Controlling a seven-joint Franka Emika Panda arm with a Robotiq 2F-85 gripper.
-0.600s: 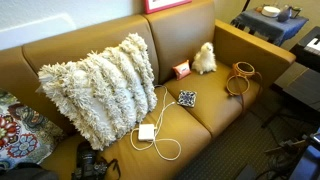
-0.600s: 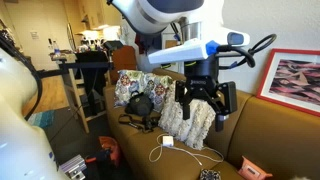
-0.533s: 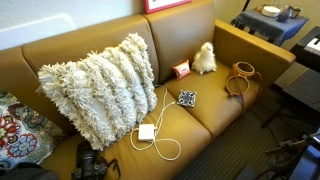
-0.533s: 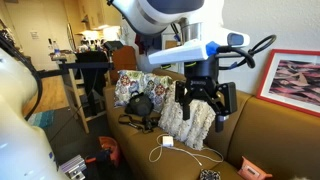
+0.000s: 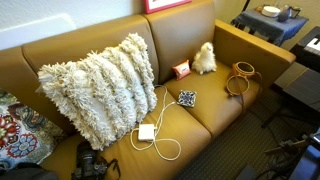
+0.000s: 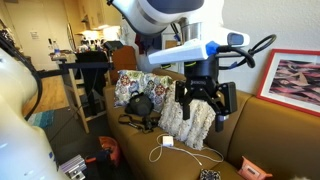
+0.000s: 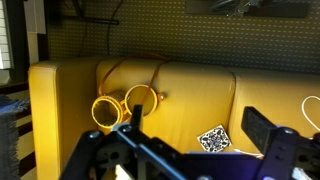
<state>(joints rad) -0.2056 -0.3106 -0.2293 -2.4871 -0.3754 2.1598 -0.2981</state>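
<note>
My gripper (image 6: 203, 100) is open and empty, hanging in the air well above a mustard leather sofa (image 5: 215, 110). In the wrist view its two black fingers (image 7: 193, 115) frame the seat from high up. A small blue-and-white patterned square (image 7: 213, 139) lies on the seat between them, and it also shows in an exterior view (image 5: 187, 98). Two orange rings (image 7: 120, 105) rest on the seat beside the sofa's arm (image 5: 240, 78). A white charger with a looped cable (image 5: 148, 132) lies on the seat beside a shaggy cream pillow (image 5: 100, 85).
A white plush toy (image 5: 204, 57) and a small orange box (image 5: 181, 69) sit in the sofa's back corner. A black camera (image 5: 90, 165) and a patterned cushion (image 5: 18, 130) lie at the other end. A framed picture (image 6: 290, 80) hangs on the wall.
</note>
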